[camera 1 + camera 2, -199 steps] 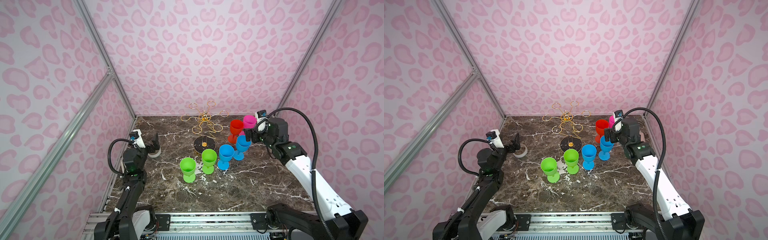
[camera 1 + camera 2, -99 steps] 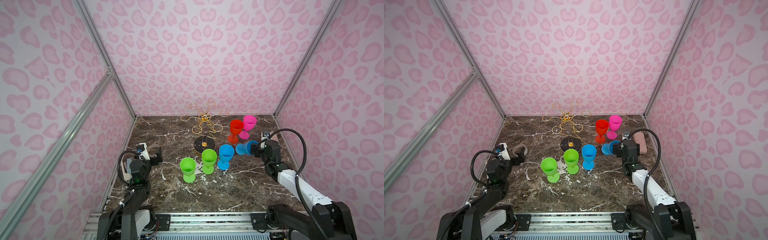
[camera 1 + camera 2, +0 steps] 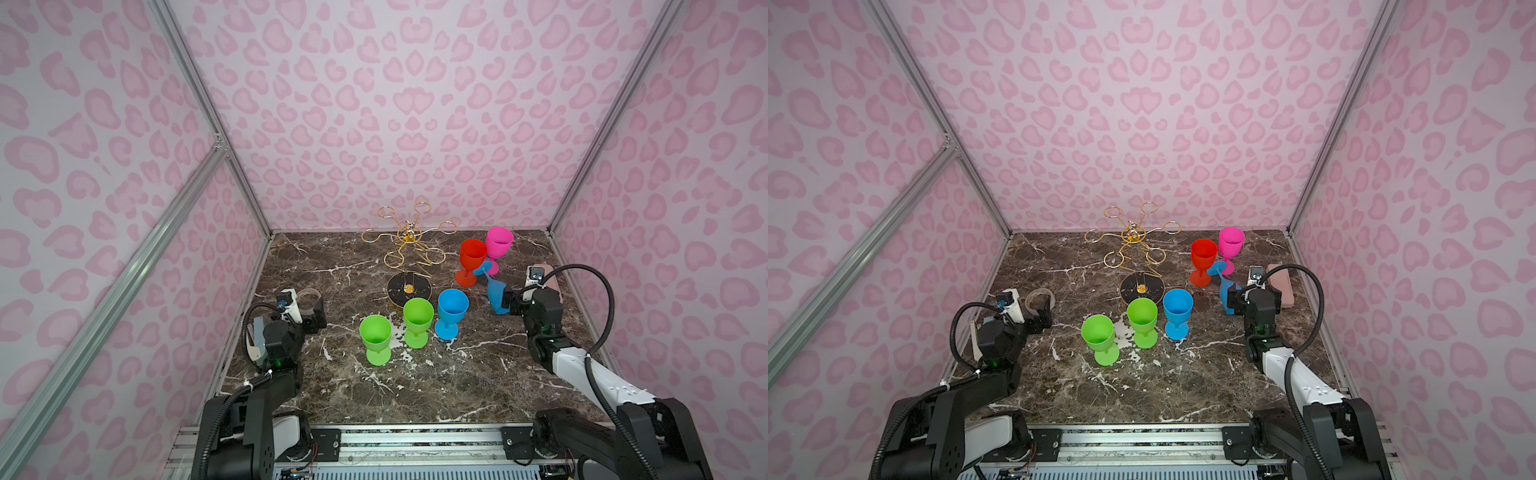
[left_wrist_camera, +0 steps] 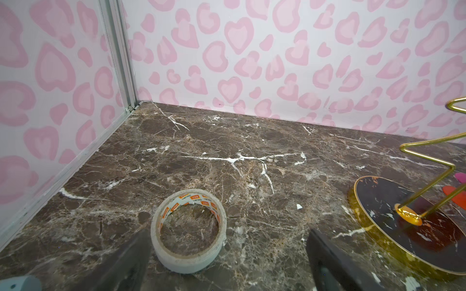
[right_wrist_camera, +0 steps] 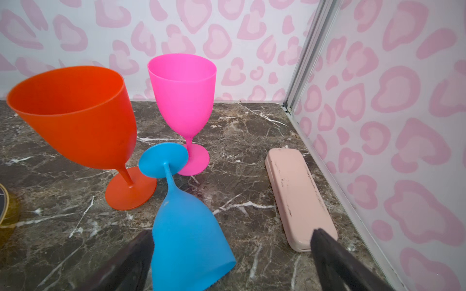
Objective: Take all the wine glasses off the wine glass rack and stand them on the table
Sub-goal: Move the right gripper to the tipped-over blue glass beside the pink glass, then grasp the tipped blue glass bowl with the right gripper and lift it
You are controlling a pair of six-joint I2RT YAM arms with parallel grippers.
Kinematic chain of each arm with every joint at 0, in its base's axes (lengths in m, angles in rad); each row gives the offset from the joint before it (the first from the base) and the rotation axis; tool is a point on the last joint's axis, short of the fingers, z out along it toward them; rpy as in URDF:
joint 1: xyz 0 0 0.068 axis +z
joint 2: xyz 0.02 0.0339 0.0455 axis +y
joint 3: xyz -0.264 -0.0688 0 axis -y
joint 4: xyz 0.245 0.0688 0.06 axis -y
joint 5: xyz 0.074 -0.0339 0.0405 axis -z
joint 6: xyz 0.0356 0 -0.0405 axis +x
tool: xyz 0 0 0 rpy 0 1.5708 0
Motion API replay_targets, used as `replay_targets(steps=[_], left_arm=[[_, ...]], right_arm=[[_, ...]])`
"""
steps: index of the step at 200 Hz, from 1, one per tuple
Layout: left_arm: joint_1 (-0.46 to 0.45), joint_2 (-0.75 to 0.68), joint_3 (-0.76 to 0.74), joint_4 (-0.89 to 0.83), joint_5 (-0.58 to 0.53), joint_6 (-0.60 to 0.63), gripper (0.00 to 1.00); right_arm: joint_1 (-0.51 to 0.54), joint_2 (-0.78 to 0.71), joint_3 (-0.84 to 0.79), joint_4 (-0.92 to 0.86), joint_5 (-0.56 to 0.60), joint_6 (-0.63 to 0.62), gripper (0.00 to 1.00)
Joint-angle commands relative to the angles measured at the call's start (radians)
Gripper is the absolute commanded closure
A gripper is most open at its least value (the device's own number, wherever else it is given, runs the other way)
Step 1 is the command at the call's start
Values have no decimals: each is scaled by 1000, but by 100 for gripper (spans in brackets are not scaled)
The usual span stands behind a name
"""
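While both top views place the wine glass rack (image 3: 409,291) centre-frame, only the right wrist view shows the right claw (image 5: 230,234) wide, with the toppled blue wine glass (image 5: 186,234) between its fingers. Left wrist view: left claw (image 4: 227,233) wide, tape roll (image 4: 189,231) near.

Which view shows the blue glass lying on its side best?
The right wrist view: the lying blue glass is close, bowl, stem and foot clear. In both top views it is small, by the right gripper. The left wrist view misses it.
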Motion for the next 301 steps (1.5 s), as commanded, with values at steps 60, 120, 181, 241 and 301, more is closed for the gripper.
replay_targets(steps=[60,120,181,241,301], left_arm=[[2,0,12,54,-11,7,3],[4,-55,22,35,-23,-1,3],[7,-63,25,24,-31,0,3],[10,-67,27,19,-32,-8,3],[12,-67,31,13,-29,-20,3]], right_arm=[[-243,-130,50,-243,-304,274,8],[-433,10,61,-247,-713,607,28],[-457,130,32,-185,-860,810,41],[-457,146,-37,-62,-910,903,44],[-453,205,-55,104,-930,984,52]])
